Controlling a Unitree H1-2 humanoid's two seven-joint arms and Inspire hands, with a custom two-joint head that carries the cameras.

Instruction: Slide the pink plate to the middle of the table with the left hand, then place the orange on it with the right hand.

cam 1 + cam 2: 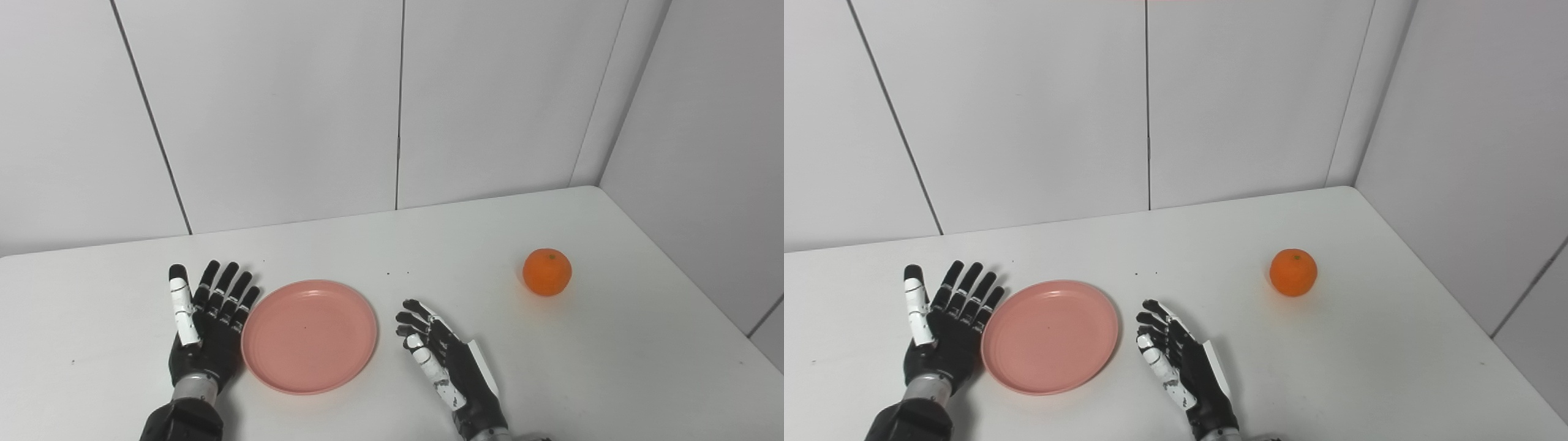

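**Mia:** What is the left hand point(205, 324) doing?

**Ben:** It is lying on the white surface point(612, 367) with its palm facing up. Its fingers point(228, 293) are reaching out straight and a little spread. It is holding nothing. It is sitting just beside the left edge of the pink plate point(309, 335), so close that I cannot tell if it is touching the rim.

**Mia:** And the right hand point(450, 361)?

**Ben:** It is waiting on the other side of the plate, near it but with a gap between them. Its fingers point(411, 321) are curling in a bit, but they are apart and holding nothing.

**Mia:** Where is the orange point(547, 272)?

**Ben:** It is sitting alone on the surface, farther back and to the right, well apart from the right hand and the plate. The plate is lying flat with nothing on it.

**Mia:** Are you seeing any words or labels?

**Ben:** I am not seeing any that can be read.
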